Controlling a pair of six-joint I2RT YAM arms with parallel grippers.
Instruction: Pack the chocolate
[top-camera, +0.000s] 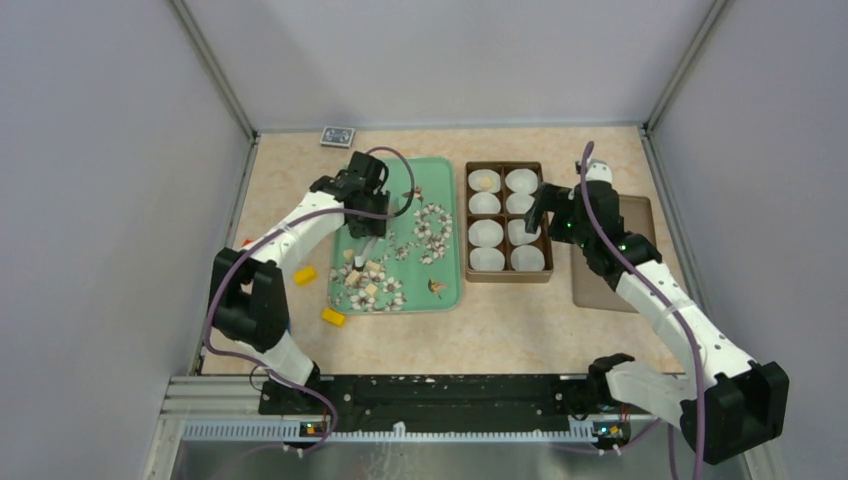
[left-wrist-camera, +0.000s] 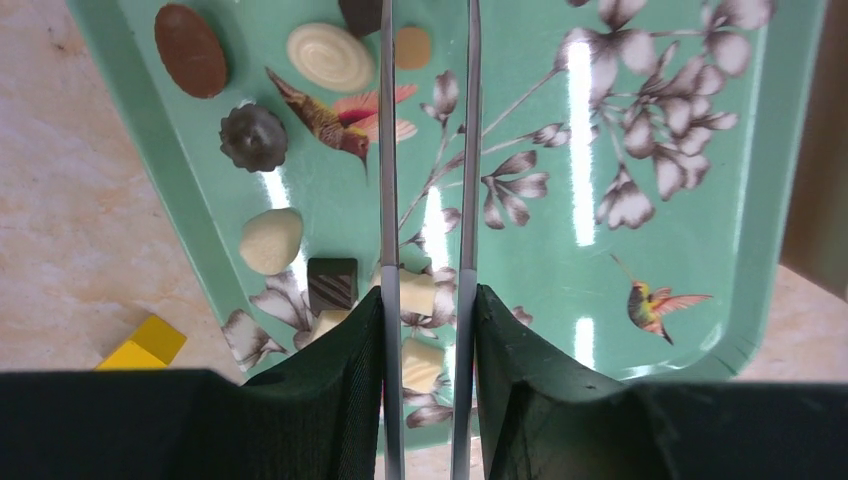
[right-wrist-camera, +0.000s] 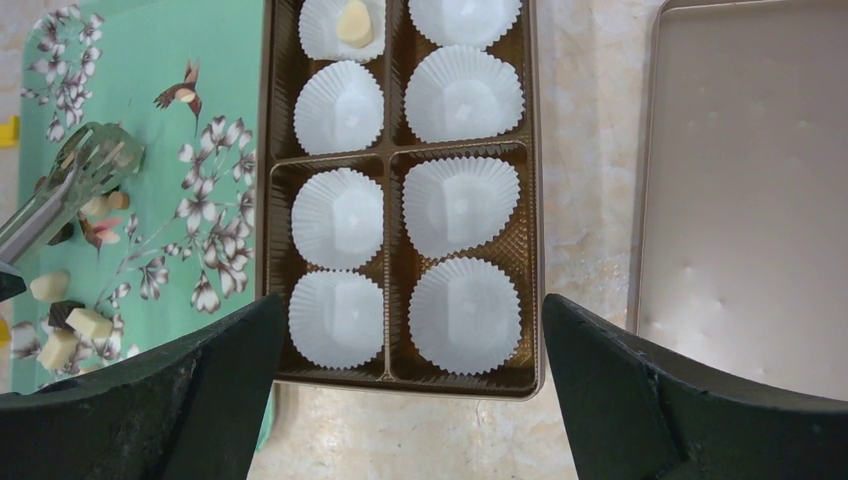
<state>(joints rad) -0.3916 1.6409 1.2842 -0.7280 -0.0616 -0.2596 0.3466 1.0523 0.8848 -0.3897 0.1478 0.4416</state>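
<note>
In left gripper (left-wrist-camera: 428, 300), thin steel tongs (left-wrist-camera: 388, 150), clamped narrow between dark ribbed fingers (left-wrist-camera: 345, 360). Between the blades near their tips, a tan round piece; gripped or just lying below, cannot tell. Only in left wrist view, chocolates (left-wrist-camera: 330, 57) in detail on glossy green tray (left-wrist-camera: 540, 280): brown oval, ridged cream oval, dark fluted round, smooth white lump, striped dark square, white squares close by the fingers. Bird and blossom print under them. From above, just a pale-and-dark cluster at the tray's near left end. Off the tray on speckled beige table (top-camera: 500, 320), yellow blocks (top-camera: 305, 274), one also in the left wrist view's corner.

Right gripper (right-wrist-camera: 410, 310) spread wide, nothing held, over right edge of box, about midway along. Clearest in right wrist view: brown ribbed plastic, compartments of two pleated white paper cups (right-wrist-camera: 462, 205) each, one cream chocolate in far-left cup. Just right of box, flat matte tan lid (right-wrist-camera: 750, 200), apart by a strip of table.
</note>
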